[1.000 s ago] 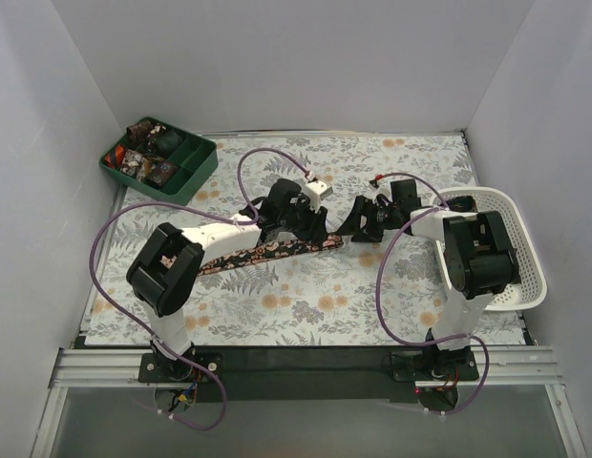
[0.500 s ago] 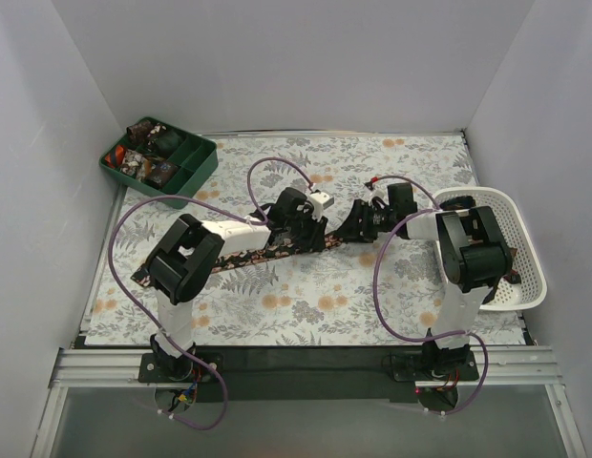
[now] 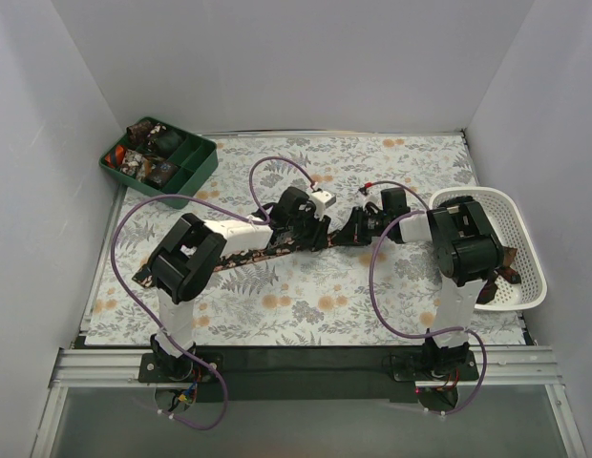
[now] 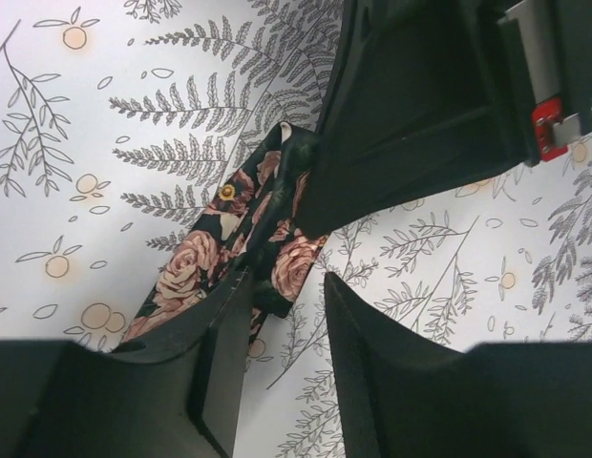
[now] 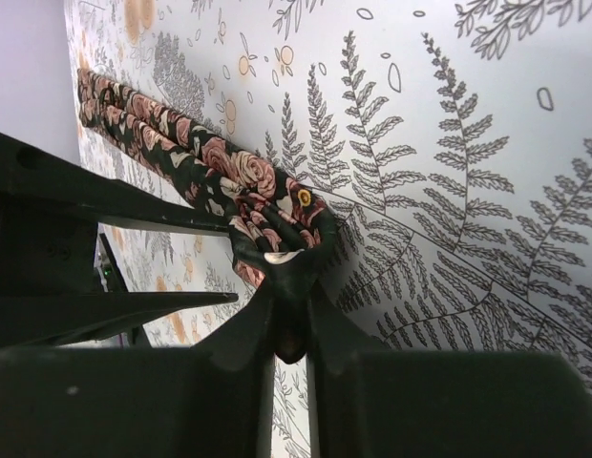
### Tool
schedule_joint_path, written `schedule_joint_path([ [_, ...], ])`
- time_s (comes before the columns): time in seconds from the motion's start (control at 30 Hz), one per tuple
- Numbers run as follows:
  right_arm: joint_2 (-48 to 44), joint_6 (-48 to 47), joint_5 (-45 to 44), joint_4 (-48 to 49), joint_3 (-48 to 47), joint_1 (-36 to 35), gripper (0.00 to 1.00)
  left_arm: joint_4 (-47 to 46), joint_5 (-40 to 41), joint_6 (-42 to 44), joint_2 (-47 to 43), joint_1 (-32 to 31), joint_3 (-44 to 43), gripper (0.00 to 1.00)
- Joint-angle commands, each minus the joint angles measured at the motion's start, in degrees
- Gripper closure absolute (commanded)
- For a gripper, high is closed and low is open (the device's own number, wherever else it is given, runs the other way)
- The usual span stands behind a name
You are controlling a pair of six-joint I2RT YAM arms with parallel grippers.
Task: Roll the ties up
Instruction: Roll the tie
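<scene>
The floral cloth (image 3: 315,305) is unchanged from half a second ago, and the left arm (image 3: 186,258) is scarcely moved, while the right arm (image 3: 463,243) has been swung a little leftward, so that more of the white lattice basket (image 3: 525,234), well to the right of the right pincer (image 3: 351,229), is uncovered. A dark strip (image 3: 504,260), probably another tie though too small to tell, is now seen in the basket. Far to the left of and beyond the left pincer (image 3: 320,232), small coils (image 3: 143,160) are held in the compartments of the green divided tray (image 3: 193,170). The tie (image 3: 241,258) is laid flat on the cloth, stretched leftward from the two pincers, which are set close together at its end. Only the wrist views show the grips. From the right wrist, the folded tip of the tie (image 5: 181,134) is seen pinched in the closed right pincer (image 5: 282,286). From the left wrist, the left pincer (image 4: 286,281) is seen parted, with the tie's (image 4: 277,229) tip between its fingers (image 4: 220,353) and nothing gripped.
</scene>
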State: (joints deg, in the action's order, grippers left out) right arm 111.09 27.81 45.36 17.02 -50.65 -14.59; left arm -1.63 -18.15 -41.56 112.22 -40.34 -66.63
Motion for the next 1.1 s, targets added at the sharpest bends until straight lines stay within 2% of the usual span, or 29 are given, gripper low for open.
schedule_joint_path([
  [0.0,0.45,-0.83,-5.28,-2.16,1.79,-0.88,0.93,1.36,2.59,-0.27,-0.86,-0.09,-0.96,0.64],
  [0.03,0.01,-0.92,-6.07,-2.25,1.87,-0.79,0.98,2.93,3.12,-0.45,-1.48,-0.09,-1.04,0.62],
  [0.07,-0.43,-1.61,-7.64,-3.12,1.7,-0.79,0.99,3.82,3.82,-0.62,-2.18,0.17,-1.13,0.58],
  [0.1,-1.48,-2.32,-8.53,-4.35,1.26,-0.88,0.99,4.78,4.78,-0.54,-4.01,0.26,-0.87,0.5],
  [0.2,-2.98,-6.88,-12.39,-11.81,-1.9,-0.79,0.99,6.28,7.95,1.21,-9.1,1.75,2.46,0.43],
  [0.4,-4.74,-12.25,-20.31,-25.53,-8.13,-0.88,0.99,7.86,12.96,5.87,-11.86,5.0,8.35,0.45],
  [0.47,-4.92,-14.36,-24.16,-31.04,-10.33,-0.88,0.99,9.36,14.28,6.05,-12.2,5.09,9.41,0.48],
  [0.63,-5.62,-17.17,-32.87,-40.64,-16.22,-1.14,0.99,10.85,9.99,2.99,-14.66,4.92,14.59,0.57],
  [0.83,-6.94,-18.5,-49.64,-46.53,-20.44,-4.74,0.99,10.86,6.03,-2.02,-17.56,3.69,18.99,0.58],
  [1.07,-5.1,-16.65,-74.06,-51.29,-25.37,-14.13,0.99,9.98,3.39,-8.53,-21.08,2.37,20.57,0.55],
])
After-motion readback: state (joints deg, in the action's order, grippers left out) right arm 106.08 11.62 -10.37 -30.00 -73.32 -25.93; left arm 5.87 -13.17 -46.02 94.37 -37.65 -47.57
